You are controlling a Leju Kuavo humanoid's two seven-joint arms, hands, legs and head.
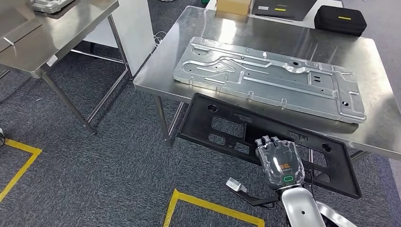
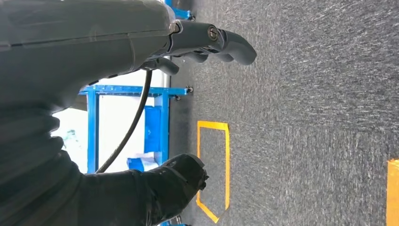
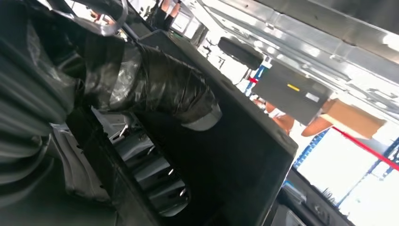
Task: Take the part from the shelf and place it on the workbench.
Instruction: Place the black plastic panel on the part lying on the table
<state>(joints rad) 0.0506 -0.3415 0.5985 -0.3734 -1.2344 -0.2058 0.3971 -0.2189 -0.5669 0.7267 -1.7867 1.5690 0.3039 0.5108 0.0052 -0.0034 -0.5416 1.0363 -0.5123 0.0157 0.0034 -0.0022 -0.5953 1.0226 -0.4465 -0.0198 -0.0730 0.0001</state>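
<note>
Right hand [image 1: 280, 163] at 5 o'clock, fingers curled over black plastic part [image 1: 246, 135], gripping its near edge, part held below workbench [image 1: 383, 109] front edge, metal panel [image 1: 265, 78] on top, left hand [image 2: 207, 44] holds nothing, fingers loosely apart over carpet [image 2: 306, 117].

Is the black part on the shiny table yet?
Not yet. The right hand holds the black part below and in front of the workbench edge, while the silver plate lies flat on top.
</note>
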